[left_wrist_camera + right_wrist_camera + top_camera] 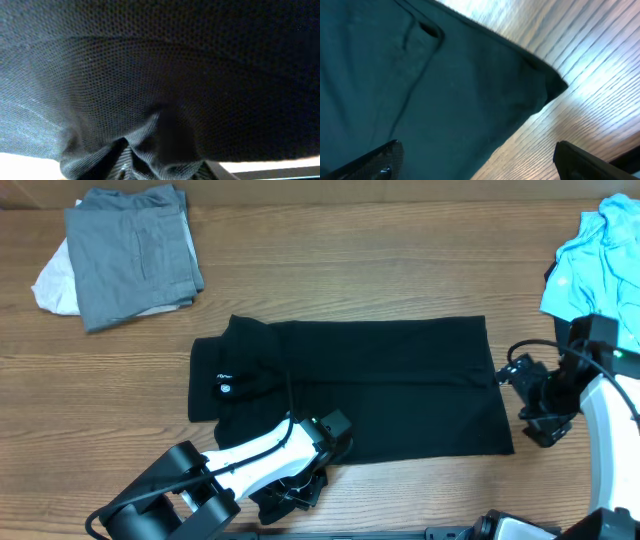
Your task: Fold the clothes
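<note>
Left jaws are at the black shirt's lower edge, state unclear; right jaws stand apart beside its corner.

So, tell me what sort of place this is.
Probably a robot test bench for laundry folding: a wood-grain table, a flat black short-sleeved shirt with the left robot arm and right robot arm at it, and a folded grey garment set aside.

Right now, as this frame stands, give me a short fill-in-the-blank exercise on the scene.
The black shirt lies on a ___ table.
The folded grey garment rests on a ___ one.
The light blue garment sits at the far ___ side of the table.
The right gripper has its jaws ___ at the shirt's edge.
Missing words: wooden; white; right; open.
</note>
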You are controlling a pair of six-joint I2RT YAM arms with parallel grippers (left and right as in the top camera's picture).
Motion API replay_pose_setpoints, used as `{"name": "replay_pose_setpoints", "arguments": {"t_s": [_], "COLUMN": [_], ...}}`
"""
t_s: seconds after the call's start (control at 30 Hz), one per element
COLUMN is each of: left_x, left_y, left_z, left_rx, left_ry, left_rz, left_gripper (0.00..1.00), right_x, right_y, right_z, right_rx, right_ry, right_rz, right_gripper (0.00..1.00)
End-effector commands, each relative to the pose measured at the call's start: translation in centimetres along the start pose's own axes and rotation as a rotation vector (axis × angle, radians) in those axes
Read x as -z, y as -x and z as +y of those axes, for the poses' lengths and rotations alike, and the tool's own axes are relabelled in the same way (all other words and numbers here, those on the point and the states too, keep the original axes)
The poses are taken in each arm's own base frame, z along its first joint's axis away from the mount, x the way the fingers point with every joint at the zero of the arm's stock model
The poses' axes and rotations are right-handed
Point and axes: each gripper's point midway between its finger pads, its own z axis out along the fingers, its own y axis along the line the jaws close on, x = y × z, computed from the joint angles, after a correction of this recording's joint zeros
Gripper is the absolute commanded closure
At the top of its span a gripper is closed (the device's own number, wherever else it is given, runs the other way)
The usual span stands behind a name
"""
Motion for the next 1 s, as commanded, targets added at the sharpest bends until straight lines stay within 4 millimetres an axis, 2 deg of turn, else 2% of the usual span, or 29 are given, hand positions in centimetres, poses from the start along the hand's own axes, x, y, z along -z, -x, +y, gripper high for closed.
{"name": "replay_pose_setpoints", "arguments": {"t_s": [0.0, 0.17, 0.37, 0.53, 0.7, 0.9, 0.97], "left_x": [0.0, 0.0, 0.0, 0.0, 0.0, 0.0, 0.0], "left_y": [0.7, 0.9, 0.9, 0.9, 0.8, 0.8, 0.8], "left_z": [0.0, -0.1, -0.1, -0.1, -0.1, -0.1, -0.1], "left_rx": [-0.004, -0.005, -0.005, -0.005, -0.005, -0.004, -0.004], "left_ry": [0.006, 0.002, 0.002, 0.002, 0.002, 0.002, 0.002], "left_rz": [-0.02, -0.027, -0.027, -0.027, -0.026, -0.026, -0.025], "left_gripper": [0.7, 0.7, 0.73, 0.73, 0.73, 0.73, 0.73], "right_x": [-1.1, -3.2, -5.4, -7.3, -8.7, -9.0, -9.0], "right_y": [-1.1, -2.5, -3.3, -3.7, -3.7, -3.4, -3.0], "right_z": [-0.5, -2.1, -3.2, -4.0, -4.0, -4.1, -4.2], "right_rx": [-0.044, -0.107, -0.117, -0.137, -0.133, -0.129, -0.129], "right_ry": [0.003, -0.04, -0.053, -0.054, -0.026, -0.025, -0.033], "right_rz": [0.045, 0.095, 0.11, 0.11, 0.096, 0.078, 0.06], "right_gripper": [0.0, 0.0, 0.12, 0.16, 0.32, 0.6, 0.58]}}
